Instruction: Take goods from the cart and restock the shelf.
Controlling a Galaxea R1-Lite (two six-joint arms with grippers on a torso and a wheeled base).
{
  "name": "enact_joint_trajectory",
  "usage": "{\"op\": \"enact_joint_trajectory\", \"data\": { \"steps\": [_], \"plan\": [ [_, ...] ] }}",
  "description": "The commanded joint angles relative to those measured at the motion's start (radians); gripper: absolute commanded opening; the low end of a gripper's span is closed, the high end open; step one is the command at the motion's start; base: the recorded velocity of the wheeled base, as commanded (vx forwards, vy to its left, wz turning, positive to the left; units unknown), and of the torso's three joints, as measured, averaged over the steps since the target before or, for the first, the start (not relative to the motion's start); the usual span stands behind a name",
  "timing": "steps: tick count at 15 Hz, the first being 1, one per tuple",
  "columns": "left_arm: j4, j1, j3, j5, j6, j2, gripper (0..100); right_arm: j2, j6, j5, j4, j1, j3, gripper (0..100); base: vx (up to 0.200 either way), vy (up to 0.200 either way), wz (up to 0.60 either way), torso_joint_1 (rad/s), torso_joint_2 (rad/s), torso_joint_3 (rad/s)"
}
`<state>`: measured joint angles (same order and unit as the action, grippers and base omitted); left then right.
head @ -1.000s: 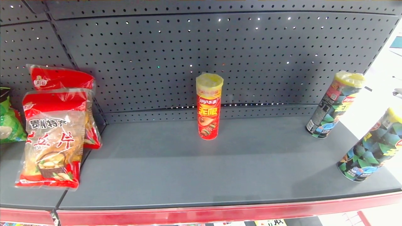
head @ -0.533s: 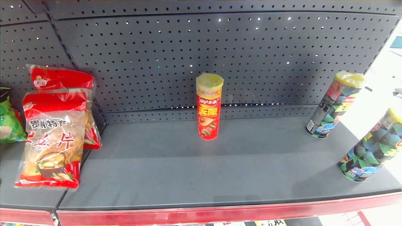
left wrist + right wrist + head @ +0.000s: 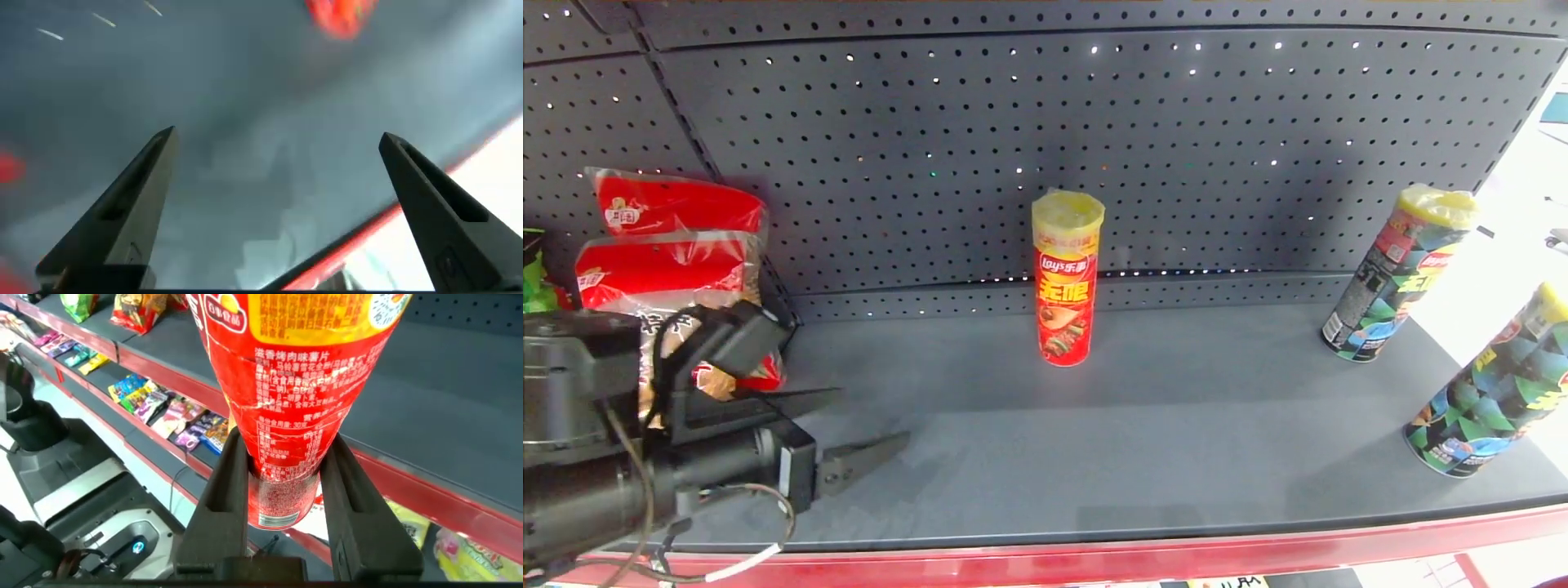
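A red chip can (image 3: pixel 302 359) stands in my right gripper (image 3: pixel 286 439), whose fingers are shut on its lower end in front of the red-edged shelves. My left gripper (image 3: pixel 872 416) hovers open just above the left front of the grey shelf board (image 3: pixel 1135 457), with nothing between its fingers (image 3: pixel 147 188). In the left wrist view the left gripper (image 3: pixel 278 135) spans bare grey shelf (image 3: pixel 270 90). Another red chip can (image 3: pixel 1066 278) with a yellow lid stands upright mid-shelf near the pegboard back, well to the right of the left gripper.
Red snack bags (image 3: pixel 678 245) lean at the shelf's left end, close behind the left arm. Two dark patterned cans (image 3: pixel 1396 273) (image 3: pixel 1486 384) stand at the right end. Lower shelves with small packets (image 3: pixel 163 408) run below. A red lip (image 3: pixel 1094 563) edges the shelf front.
My left arm has come into the head view from the lower left, its open gripper now over the shelf's left front. The cans and bags on the shelf have not moved.
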<state>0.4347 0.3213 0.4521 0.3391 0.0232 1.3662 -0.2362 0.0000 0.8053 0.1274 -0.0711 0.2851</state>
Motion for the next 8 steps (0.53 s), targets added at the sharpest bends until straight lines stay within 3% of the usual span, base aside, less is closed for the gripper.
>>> {"op": "enact_joint_trajectory", "data": {
  "steps": [1,2,4,8],
  "plan": [
    [0.013,0.018,0.007,0.069,0.086,0.2,100,0.001,0.014,0.0,-0.003,-0.001,0.0,0,0.0,0.0,0.0,0.0,0.0,0.0],
    [0.01,0.018,0.097,0.115,0.158,0.281,100,-0.002,0.021,0.002,-0.003,0.001,0.006,0,0.0,0.0,0.0,0.0,0.0,0.0],
    [0.013,0.042,0.221,0.162,0.182,0.401,100,-0.025,0.02,0.015,-0.005,0.001,0.014,0,0.0,0.0,0.0,0.0,0.0,0.0],
    [0.015,0.051,0.448,0.179,0.21,0.573,100,-0.097,0.02,0.121,-0.005,0.025,0.028,0,0.0,0.0,0.0,0.0,0.0,0.0]
  ]
}}
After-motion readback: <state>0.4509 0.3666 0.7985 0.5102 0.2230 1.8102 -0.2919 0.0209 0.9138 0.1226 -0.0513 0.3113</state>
